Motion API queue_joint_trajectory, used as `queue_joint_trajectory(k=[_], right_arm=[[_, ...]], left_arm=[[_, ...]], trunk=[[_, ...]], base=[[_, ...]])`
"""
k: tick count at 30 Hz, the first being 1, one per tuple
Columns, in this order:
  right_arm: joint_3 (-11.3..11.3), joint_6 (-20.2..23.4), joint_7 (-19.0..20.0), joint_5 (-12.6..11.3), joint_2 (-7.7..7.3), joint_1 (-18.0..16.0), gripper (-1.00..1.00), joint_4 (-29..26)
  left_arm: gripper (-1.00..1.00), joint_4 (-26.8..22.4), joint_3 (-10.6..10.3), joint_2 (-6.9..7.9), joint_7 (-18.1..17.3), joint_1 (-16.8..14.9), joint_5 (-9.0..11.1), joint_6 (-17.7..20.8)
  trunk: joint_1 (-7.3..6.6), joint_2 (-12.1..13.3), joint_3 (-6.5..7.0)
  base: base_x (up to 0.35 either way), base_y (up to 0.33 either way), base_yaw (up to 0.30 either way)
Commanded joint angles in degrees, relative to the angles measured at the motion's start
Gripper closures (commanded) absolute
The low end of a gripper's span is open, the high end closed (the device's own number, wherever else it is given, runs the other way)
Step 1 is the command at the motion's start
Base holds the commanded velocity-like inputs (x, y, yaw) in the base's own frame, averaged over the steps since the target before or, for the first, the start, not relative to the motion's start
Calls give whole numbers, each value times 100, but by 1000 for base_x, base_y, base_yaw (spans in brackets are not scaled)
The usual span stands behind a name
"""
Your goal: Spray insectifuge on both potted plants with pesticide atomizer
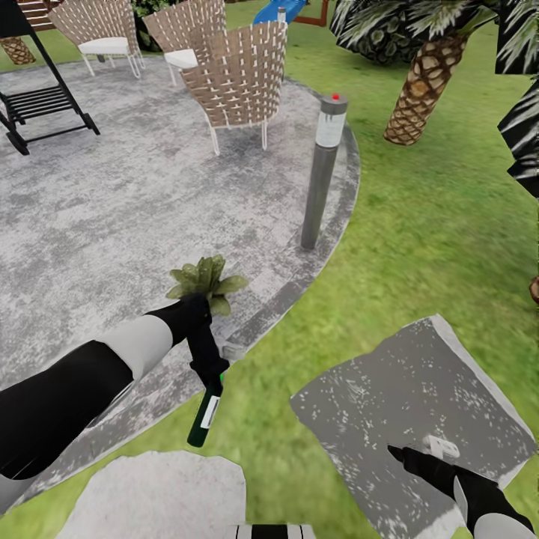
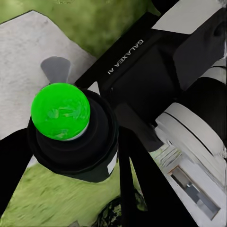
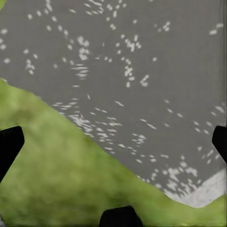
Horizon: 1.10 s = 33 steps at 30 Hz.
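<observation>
1. The left gripper point(image 1: 211, 372) is closed around the spray bottle point(image 1: 205, 419), a dark green body with a white label. In the head view it hangs at about 7 o'clock, tilted, base pointing down toward the grass.

2. One potted plant point(image 1: 206, 280), a low rosette of pointed leaves, sits on the grey patio point(image 1: 112, 202) just beyond the left arm, near the patio's curved edge.

3. Judged from this, pick-up is done and spraying is the step in hand. The next move likely calls for aiming the nozzle at the leaves.

4. The right gripper point(image 1: 400, 454) hovers at 5 o'clock over a grey paving slab point(image 1: 404, 397). In the right wrist view its fingers stand wide apart, holding nothing.

5. Hard to make out: the bottle's trigger head is hidden inside the gripper, and the plant's pot is covered by the arm. A small white object point(image 1: 442, 447) beside the right gripper cannot be identified.

6. A grey lamp post point(image 1: 323, 174) stands at 1 o'clock, wicker chairs point(image 1: 238, 78) at 12.
</observation>
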Motion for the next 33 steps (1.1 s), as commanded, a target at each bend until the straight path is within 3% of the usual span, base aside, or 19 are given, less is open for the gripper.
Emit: queue_joint_trajectory(k=[1, 10, 16, 19, 20, 22, 24, 25, 27, 30, 33], right_arm=[[-49, 27, 45, 33, 3, -7, -100, -11], [-52, 27, 39, 33, 2, -7, -100, -13], [-51, 27, 38, 33, 4, -7, -100, -11], [-51, 27, 39, 33, 4, -7, -100, -11], [-51, 27, 39, 33, 4, -7, -100, -11], [-51, 27, 39, 33, 4, -7, -100, -11], [-53, 27, 37, 33, 4, -7, -100, -11], [-52, 27, 34, 33, 4, -7, -100, -11], [-53, 27, 31, 33, 2, -7, -100, -11], [-55, 27, 30, 33, 2, -7, -100, -9], [-51, 27, 30, 33, 4, -7, -100, -9]], left_arm=[[100, -119, -2, -2, -50, -1, -63, 61], [100, -1610, 13, -52, -54, 5, -32, 74], [100, -1750, 64, -37, -25, 91, -27, 32], [100, -1806, 80, -32, 176, 569, -21, -46], [100, -2000, 318, -32, 690, 785, -4, -180], [100, -2142, 844, -35, 1342, 1086, 80, -444], [100, -2210, 1620, -44, 2144, 1466, 299, -1081], [100, -2221, 1781, -46, 2323, 1599, 386, -1326], [100, -2237, 1999, -48, 2574, 1924, 694, -1928], [100, -2222, 2088, -37, 2654, 2150, 1153, -2447], [100, -2224, 2104, -32, 2675, 2531, 1308, -2756]], trunk=[[-4, -2, 6], [-4, -2, 87], [-4, -2, 142], [-4, -2, 169], [-4, -2, 178], [-4, -2, 196], [-4, -2, 214], [-4, -2, 223], [-4, -2, 241], [-4, -2, 268], [-4, -2, 295]], base=[[-331, 0, 0], [-235, 0, 0], [-49, 0, 0], [-2, 0, 0], [0, 0, 0], [0, 0, 0], [0, 0, 0], [0, 0, 0], [0, 0, 0], [0, 0, 0], [0, 0, 0]])
